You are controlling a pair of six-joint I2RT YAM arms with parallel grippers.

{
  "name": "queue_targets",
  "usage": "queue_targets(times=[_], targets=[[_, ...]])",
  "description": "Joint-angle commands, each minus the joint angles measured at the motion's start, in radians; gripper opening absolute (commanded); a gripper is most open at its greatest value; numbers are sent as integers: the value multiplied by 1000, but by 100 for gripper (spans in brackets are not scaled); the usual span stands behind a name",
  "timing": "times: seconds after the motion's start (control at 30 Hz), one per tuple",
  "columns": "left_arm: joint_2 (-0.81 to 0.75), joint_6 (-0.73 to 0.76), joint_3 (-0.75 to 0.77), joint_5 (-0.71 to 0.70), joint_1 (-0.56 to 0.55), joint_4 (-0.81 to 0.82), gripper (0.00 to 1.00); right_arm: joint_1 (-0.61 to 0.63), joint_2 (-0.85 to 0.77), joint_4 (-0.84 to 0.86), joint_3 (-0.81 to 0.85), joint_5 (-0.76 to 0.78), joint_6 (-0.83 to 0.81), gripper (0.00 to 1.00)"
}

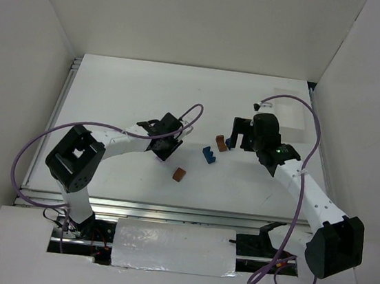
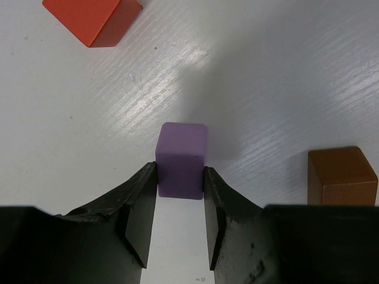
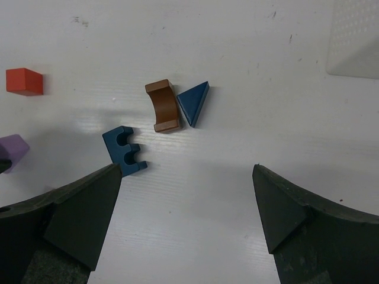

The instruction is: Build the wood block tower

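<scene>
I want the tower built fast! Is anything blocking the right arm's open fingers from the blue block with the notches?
Nothing visible does. The right arm's fingers are spread open, well above the table and the notched blue block. The brown arch and blue triangle sit nearer the fingers, but below them.

No legible text, labels, brands, numbers or signs in any of the three views.
</scene>
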Motion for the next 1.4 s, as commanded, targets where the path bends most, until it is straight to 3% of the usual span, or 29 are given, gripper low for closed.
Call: queue_targets(times=[0.0,0.33,0.5,0.53,0.67,0.7,0.73,0.87,1.17,1.3,1.37], targets=[[-26,-13,12,11,2,6,32,11,3,-11,39,24,-12,100],[-117,-2,-8,46,2,34,63,32,-36,-9,28,12,-19,100],[-138,-5,3,32,2,19,71,43,-62,-21,19,28,-12,100],[-151,-10,1,38,2,19,80,47,-73,-21,14,29,-12,100],[-210,-37,-23,84,-1,28,86,47,-102,-20,-1,32,-2,100],[-223,-54,-30,98,-7,31,90,49,-108,-20,-7,38,-2,100],[-232,-63,-33,130,-15,36,99,47,-111,-18,-10,40,4,100],[-247,-115,-54,188,-73,52,99,46,-120,-24,-24,57,25,100],[-140,-246,-36,115,-174,60,99,37,-128,-44,-50,121,64,100],[-90,-250,-16,100,-194,52,87,26,-132,-41,-52,113,61,100],[-68,-258,-8,69,-209,48,85,23,-131,-44,-49,109,59,100]])
